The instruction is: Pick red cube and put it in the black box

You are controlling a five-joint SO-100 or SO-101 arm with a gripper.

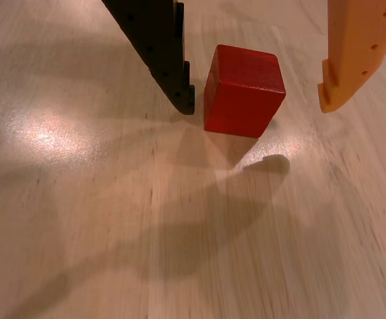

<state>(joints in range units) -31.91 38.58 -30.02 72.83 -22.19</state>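
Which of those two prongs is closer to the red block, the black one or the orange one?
The black finger: its tip sits right beside the red cube, nearly touching. The orange finger stands clearly apart on the cube's other side.

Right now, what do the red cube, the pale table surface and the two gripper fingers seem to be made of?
The red cube looks like painted wood or matte plastic: even colour, soft edges, little shine. The pale table surface seems to be lacquered light wood: long grain lines, glossy reflections. The black finger and the orange finger look like printed plastic, matte, with small holes.
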